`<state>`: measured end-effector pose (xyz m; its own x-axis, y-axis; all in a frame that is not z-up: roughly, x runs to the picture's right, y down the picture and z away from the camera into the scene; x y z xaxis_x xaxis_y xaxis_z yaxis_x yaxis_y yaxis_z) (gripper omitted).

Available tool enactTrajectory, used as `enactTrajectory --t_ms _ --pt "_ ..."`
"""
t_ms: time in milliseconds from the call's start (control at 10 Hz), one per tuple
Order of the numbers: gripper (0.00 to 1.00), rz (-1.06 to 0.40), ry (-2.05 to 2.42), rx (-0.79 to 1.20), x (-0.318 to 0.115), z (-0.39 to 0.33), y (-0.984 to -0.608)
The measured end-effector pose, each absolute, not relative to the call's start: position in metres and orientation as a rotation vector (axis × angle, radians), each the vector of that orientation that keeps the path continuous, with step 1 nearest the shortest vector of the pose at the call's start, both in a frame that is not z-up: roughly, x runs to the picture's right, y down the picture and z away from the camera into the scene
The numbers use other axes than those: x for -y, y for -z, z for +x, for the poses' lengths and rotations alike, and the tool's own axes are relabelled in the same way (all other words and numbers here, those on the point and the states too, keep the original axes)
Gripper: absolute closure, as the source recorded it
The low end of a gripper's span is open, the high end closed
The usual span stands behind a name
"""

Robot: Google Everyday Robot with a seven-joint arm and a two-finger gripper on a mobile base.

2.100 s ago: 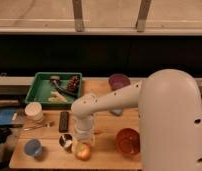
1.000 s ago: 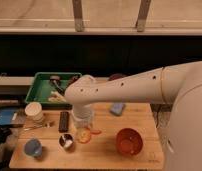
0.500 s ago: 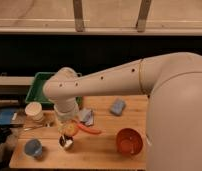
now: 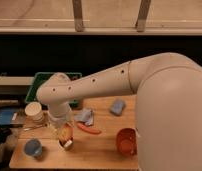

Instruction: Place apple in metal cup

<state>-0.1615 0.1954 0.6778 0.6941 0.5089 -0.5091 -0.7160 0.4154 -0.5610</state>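
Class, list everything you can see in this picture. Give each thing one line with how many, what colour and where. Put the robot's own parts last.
table: one, light wood, across the bottom
tray: one, green, back left, partly behind the arm
pale cup: one, cream, left edge of the table
blue cup: one, blue, front left corner
metal cup: one, dark with a shiny inside, front left, directly under the apple
apple: one, yellow-orange, held just above the metal cup
long vegetable: one, red-orange, lying mid-table
blue objects: two, grey-blue, mid-table
bowl: one, red-orange, front right
arm: one, white, reaching from right to left
gripper: one, at the arm's end over the metal cup, holding the apple
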Motion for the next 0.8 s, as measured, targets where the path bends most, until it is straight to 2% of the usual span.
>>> enactTrajectory --t_ms 100,400,500,600,800 --pt "0.73 -0.853 -0.778 -0.277 -0.2 -0.164 -0.681" --pt "0.41 -0.901 -0.774 -0.282 -0.214 -0.168 -0.694" --pt "0.33 -0.908 -0.776 -0.283 -0.216 -0.168 -0.696" --pt "0.27 -0.913 -0.778 -0.285 -0.217 -0.168 -0.698" --pt "0.26 -0.913 -0.781 -0.286 -0.217 -0.168 -0.699"
